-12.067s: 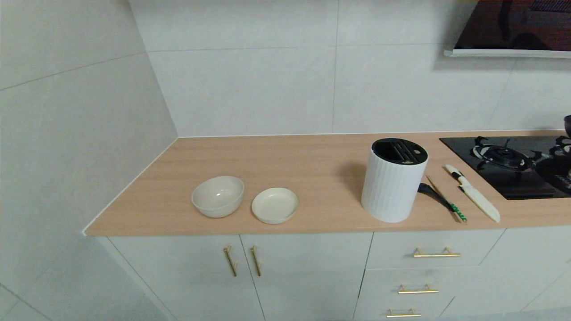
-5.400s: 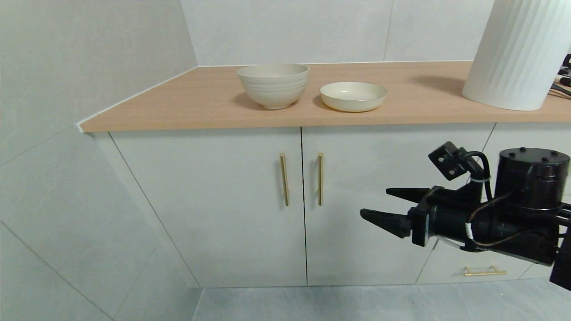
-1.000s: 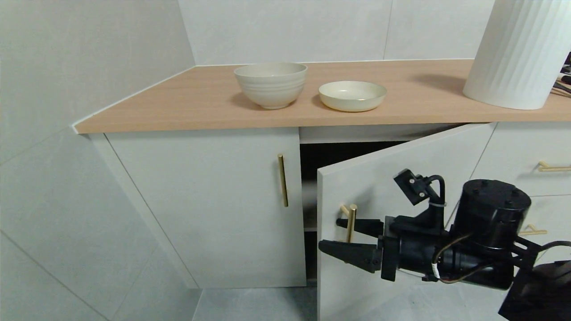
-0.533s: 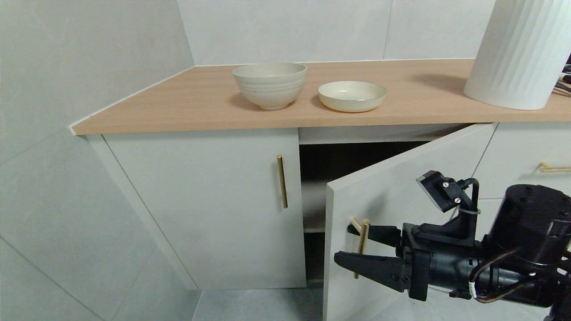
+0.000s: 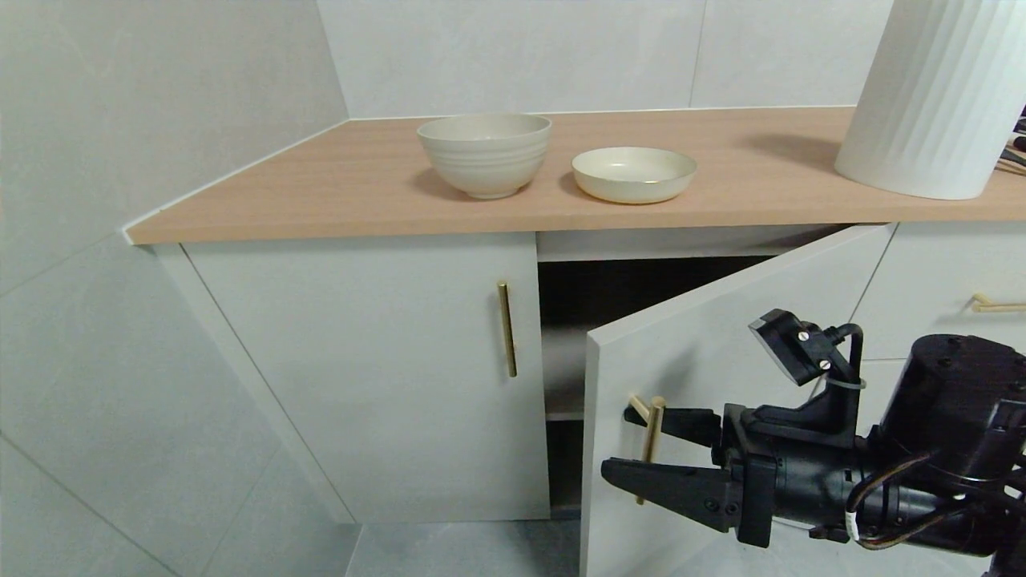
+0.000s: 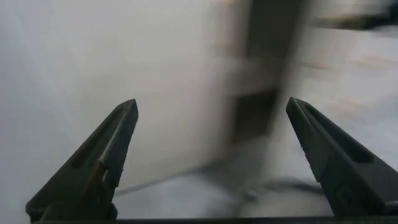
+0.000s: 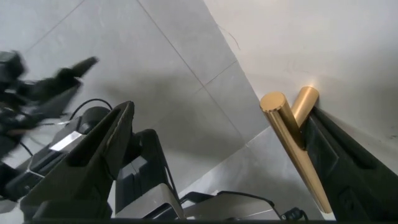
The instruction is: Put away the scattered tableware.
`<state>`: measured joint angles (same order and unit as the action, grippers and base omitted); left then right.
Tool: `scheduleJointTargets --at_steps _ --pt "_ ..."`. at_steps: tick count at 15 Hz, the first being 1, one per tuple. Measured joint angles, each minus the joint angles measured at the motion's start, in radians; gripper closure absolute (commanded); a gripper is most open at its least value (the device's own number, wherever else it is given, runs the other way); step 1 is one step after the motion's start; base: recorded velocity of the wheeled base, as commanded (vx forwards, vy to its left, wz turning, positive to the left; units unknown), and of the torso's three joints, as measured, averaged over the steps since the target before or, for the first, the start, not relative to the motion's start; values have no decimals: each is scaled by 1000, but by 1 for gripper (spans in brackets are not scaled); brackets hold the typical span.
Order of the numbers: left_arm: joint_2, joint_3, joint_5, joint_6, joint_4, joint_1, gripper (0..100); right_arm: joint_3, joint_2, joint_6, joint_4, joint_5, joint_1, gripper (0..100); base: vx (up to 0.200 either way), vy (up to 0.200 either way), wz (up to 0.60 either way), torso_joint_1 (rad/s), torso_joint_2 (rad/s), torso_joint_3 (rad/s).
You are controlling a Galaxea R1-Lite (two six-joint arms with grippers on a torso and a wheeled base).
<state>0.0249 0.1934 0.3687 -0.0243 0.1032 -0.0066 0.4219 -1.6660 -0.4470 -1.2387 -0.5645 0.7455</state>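
Observation:
A cream bowl (image 5: 484,152) and a shallow cream plate (image 5: 633,171) stand side by side on the wooden counter (image 5: 321,192). Below them the right cabinet door (image 5: 721,320) stands partly open. My right gripper (image 5: 619,441) is open, its two fingers straddling the door's gold handle (image 5: 653,437). In the right wrist view the handle (image 7: 292,143) lies against one finger of the gripper (image 7: 217,124). My left gripper (image 6: 211,106) is open and holds nothing, facing the cabinet front.
A tall white ribbed holder (image 5: 934,96) stands at the counter's right end. The left cabinet door is shut, with its gold handle (image 5: 506,328). A shelf (image 5: 563,401) shows inside the dark opening. Drawers with a gold handle (image 5: 994,303) lie to the right.
The right door has swung a little farther open, with my right gripper drawing back along with its handle. In the last half second the door and my right gripper hardly moved.

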Motion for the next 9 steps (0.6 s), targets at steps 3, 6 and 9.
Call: scheduleJointTargets --at_steps 3,6,9 --pt "146 166 200 -1 93 -4 0 1 -3 2 -1 0 0 0 0 0 0 0 0 0" --pt "393 305 345 -1 103 -10 0 1 -3 9 -1 0 0 0 0 0 0 0 0 0" --pt "685 412 424 -4 49 -69 0 1 -5 44 0 1 0 0 0 0 0 0 0 0"
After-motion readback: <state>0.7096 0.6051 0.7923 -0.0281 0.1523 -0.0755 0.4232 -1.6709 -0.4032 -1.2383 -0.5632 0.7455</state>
